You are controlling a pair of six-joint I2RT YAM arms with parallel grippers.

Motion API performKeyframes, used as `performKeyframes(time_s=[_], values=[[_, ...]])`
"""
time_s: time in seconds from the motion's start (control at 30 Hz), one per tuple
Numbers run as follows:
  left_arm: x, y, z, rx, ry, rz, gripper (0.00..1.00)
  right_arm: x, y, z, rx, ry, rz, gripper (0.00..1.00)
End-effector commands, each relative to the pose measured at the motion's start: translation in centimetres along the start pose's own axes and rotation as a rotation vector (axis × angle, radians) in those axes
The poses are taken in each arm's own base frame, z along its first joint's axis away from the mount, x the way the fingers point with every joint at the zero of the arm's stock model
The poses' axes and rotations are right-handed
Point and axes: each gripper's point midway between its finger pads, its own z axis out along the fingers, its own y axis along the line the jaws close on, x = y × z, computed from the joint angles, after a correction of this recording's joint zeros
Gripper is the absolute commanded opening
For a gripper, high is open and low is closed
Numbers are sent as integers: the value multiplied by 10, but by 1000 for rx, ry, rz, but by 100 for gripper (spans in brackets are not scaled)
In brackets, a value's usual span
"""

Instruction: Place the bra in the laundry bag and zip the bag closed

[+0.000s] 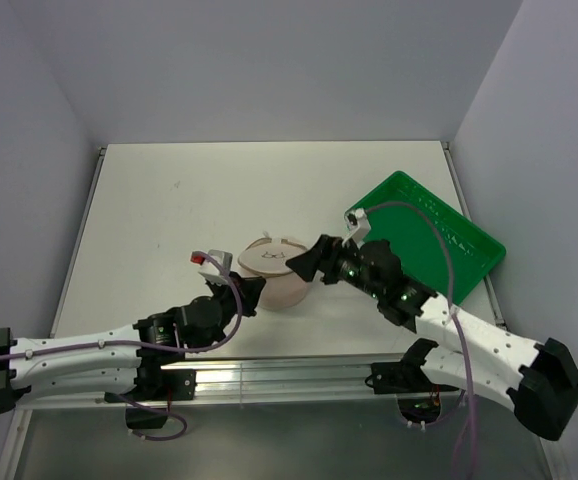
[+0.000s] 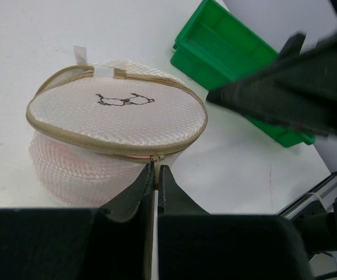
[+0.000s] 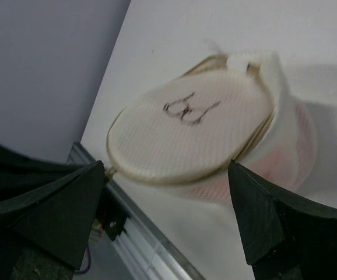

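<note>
Sitting near the middle of the bench (image 1: 169, 190), the laundry bag (image 1: 277, 272) is standing upright with its marked disc facing up. The bra (image 2: 81, 172) is showing only as a pink tint through the mesh of the lower half, so it is lying inside. The left gripper (image 2: 155, 170) is extending from the near left and is clenched on the zipper pull (image 2: 154, 157) at the bag's near rim, its two fingers pressing together with the tan tab between them. The right gripper (image 3: 167, 170) is hanging released just beside the bag's right side, its fingers spread wide and neither one touching the mesh as far as its wrist view is showing. Whether the zipper is closing the whole rim I cannot tell. A green tray (image 1: 439, 235) is lying at an angle to the right, near the bag but apart from it, with its right corner sitting at or past the bench's right edge. The right arm is crossing its near corner, and a purple cable (image 1: 447, 262) is looping above it. Bare white bench is stretching away to the left of the bag and behind it, up to the pale walls (image 1: 19, 150) on three sides. Along the near edge a metal rail (image 1: 289, 372) is running between the two arm bases.
</note>
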Motion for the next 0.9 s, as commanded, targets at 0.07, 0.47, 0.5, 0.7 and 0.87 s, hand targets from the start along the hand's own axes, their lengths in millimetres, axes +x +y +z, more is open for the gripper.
performKeyframes(time_s=[0.07, 0.47, 0.5, 0.7, 0.87], values=[[-19, -45, 13, 108, -51, -69, 0, 22, 1, -27, 13, -84, 121, 94], [1, -64, 20, 174, 3, -93, 0, 24, 12, -16, -6, -72, 129, 86], [1, -64, 20, 175, 3, -91, 0, 25, 12, -14, -6, -70, 132, 82], [8, -59, 20, 167, 19, -75, 0, 16, 16, -9, -6, -97, 113, 31], [16, -40, 15, 118, 35, -56, 0, 7, 10, -9, 36, -108, 78, 2]])
